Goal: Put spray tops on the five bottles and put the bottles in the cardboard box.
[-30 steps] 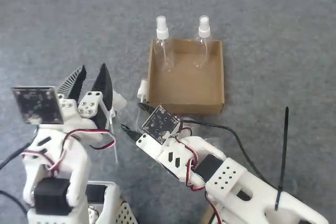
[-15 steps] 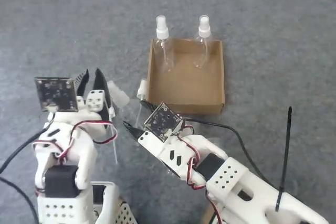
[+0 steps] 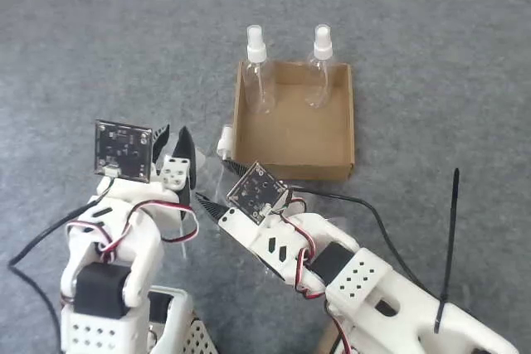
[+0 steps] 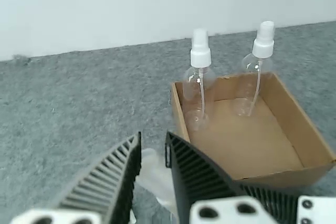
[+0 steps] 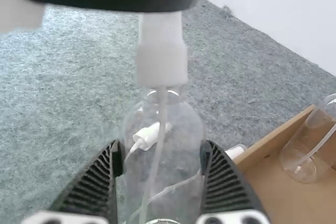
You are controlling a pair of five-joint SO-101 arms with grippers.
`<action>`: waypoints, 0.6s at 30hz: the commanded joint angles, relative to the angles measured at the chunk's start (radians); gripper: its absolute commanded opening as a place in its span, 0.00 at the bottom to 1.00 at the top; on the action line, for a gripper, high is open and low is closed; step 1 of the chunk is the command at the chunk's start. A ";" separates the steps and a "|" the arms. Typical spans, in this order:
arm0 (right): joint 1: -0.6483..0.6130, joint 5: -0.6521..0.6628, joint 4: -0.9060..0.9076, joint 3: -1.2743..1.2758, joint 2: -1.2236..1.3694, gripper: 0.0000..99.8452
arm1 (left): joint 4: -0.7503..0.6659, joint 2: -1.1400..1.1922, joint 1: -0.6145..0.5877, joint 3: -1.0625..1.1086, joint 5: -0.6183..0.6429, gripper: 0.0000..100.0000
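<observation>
Right gripper [image 5: 161,157] is clamped on the bottle [image 5: 176,124] and holds it just off the front left corner of the box [image 3: 292,170]. My guess is that's so it can't twist while the top [image 5: 161,51] goes on. Left gripper [image 4: 153,141] sits over it, fingers part shut over the top, probably to seat or screw it. Two capped bottles [image 3: 259,80] stand along the box's far wall, which leaves room for the rest.

Two clear bottles [image 3: 259,89] wearing white spray tops [image 3: 255,43] are standing upright against the cardboard box's [image 3: 290,169] far wall. A third bottle [image 5: 176,129], spray top [image 5: 161,51] on its neck, is standing between the right gripper's [image 5: 161,155] jaws. A loose top [image 3: 224,142] is lying beside the box.
</observation>
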 commanded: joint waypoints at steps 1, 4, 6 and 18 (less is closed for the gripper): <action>0.016 -0.015 -0.015 -0.014 -0.048 0.01 | 0.026 0.002 0.077 -0.039 -0.020 0.06; 0.016 -0.015 -0.015 -0.014 -0.048 0.01 | 0.049 0.002 0.161 -0.041 -0.049 0.06; 0.016 -0.015 -0.015 -0.012 -0.048 0.01 | 0.046 0.002 0.144 -0.045 -0.046 0.06; 0.016 -0.015 -0.015 -0.012 -0.048 0.01 | 0.020 -0.009 -0.063 -0.143 0.026 0.11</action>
